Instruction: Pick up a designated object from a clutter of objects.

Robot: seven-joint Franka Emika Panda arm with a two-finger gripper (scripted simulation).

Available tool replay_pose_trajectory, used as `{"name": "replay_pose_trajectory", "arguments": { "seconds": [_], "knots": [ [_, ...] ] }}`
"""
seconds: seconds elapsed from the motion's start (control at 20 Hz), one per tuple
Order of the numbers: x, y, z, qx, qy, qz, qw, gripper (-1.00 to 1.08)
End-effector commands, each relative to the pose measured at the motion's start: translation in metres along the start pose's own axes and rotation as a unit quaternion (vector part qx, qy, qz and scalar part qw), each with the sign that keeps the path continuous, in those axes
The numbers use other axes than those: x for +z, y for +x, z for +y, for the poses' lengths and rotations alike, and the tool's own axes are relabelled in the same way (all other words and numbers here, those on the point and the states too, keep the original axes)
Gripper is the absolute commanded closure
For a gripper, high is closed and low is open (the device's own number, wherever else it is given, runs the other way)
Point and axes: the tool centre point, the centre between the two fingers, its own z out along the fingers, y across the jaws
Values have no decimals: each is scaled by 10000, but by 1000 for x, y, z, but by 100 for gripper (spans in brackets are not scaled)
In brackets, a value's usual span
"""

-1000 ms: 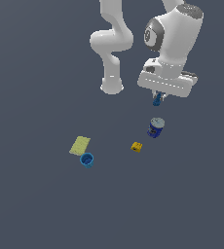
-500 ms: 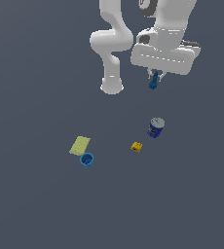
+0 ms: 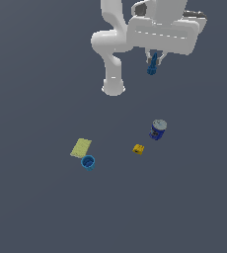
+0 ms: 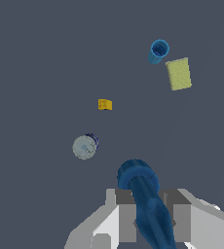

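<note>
The fingers [image 4: 128, 214] clench the slim blue piece [image 3: 152, 65] between them, high above the worktop [image 3: 36, 207]; the wrist view shows its rounded end.

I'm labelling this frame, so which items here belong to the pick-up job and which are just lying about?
Part of the job:
- slim blue piece, clamped in the gripper, lifted clear of the floor

Just lying about:
- dark blue can
- small yellow block
- blue cup
- pale yellow-green flat rectangle
</note>
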Motion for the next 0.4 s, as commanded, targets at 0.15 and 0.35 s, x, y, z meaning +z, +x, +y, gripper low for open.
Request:
{"name": "replay_pose_trajectory", "arguments": {
  "seconds": [0.15, 0.35],
  "knots": [
    [-17, 4, 6, 1, -11, 2, 10000, 108],
    [-20, 5, 7, 1, -11, 2, 10000, 108]
  ]
}}
